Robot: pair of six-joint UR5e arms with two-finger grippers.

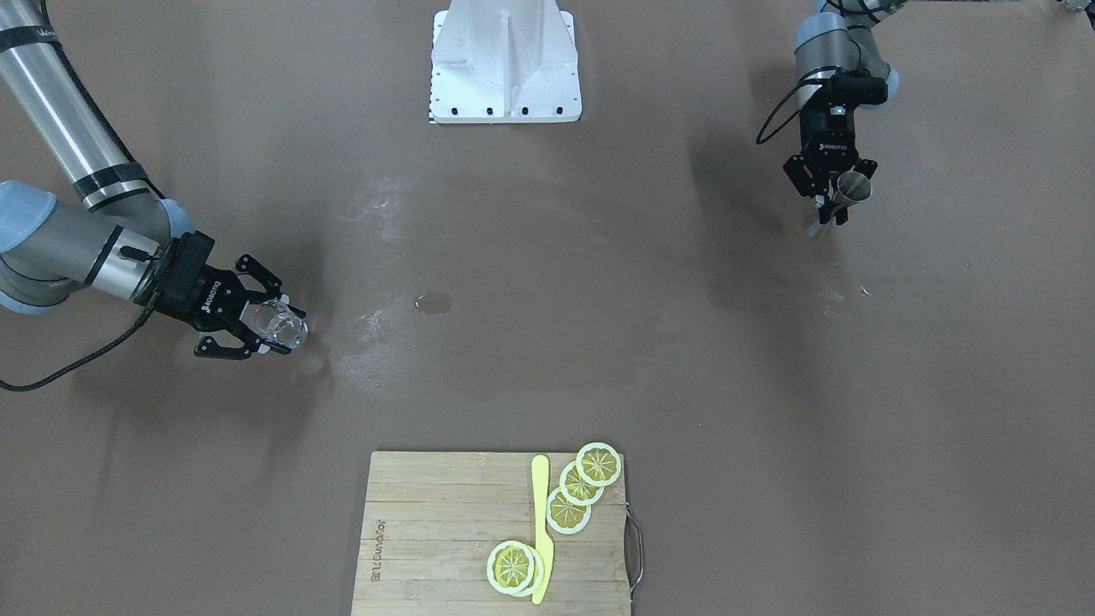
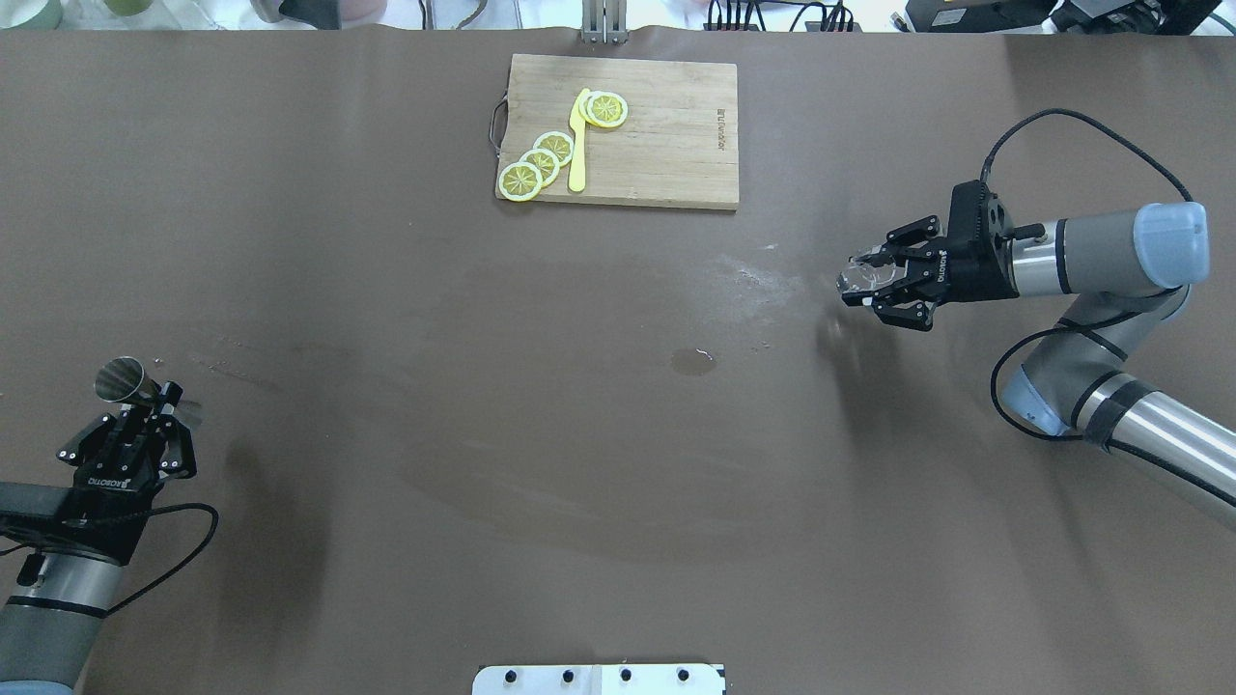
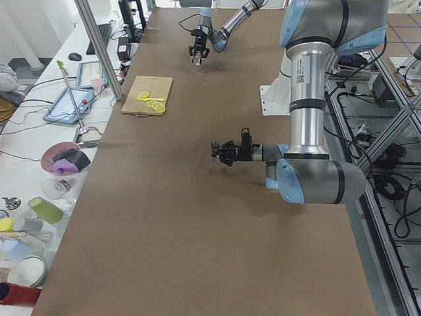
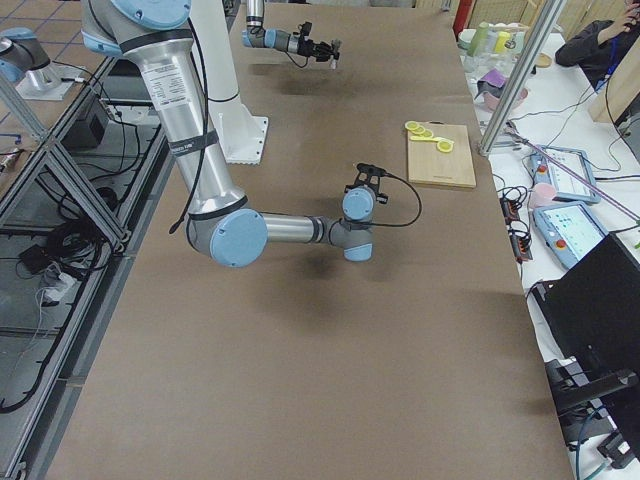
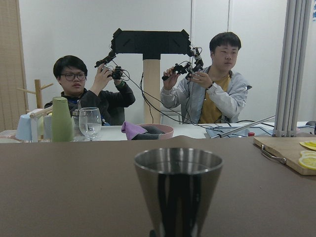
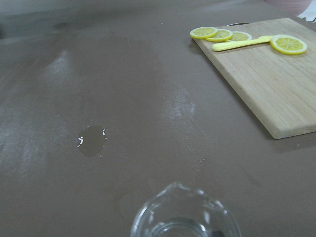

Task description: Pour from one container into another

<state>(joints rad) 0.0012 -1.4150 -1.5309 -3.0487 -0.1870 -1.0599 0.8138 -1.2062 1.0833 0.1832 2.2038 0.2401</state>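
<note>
The left tool (image 2: 145, 410) is clenched on a conical stainless-steel measuring cup (image 2: 118, 378) at the brown desk's (image 2: 386, 483) left end, the right tool (image 2: 862, 280) grasps a small clear spouted glass pitcher (image 1: 278, 322) at its right end, the contents of neither discernible, and a small liquid puddle (image 2: 693, 361) lies between them.

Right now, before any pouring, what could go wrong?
The clear spouted glass jug in the right gripper is far from the small steel cone cup in the left gripper; carrying either across may slosh. The cup's narrow mouth invites a miss; a puddle already lies between them.
</note>
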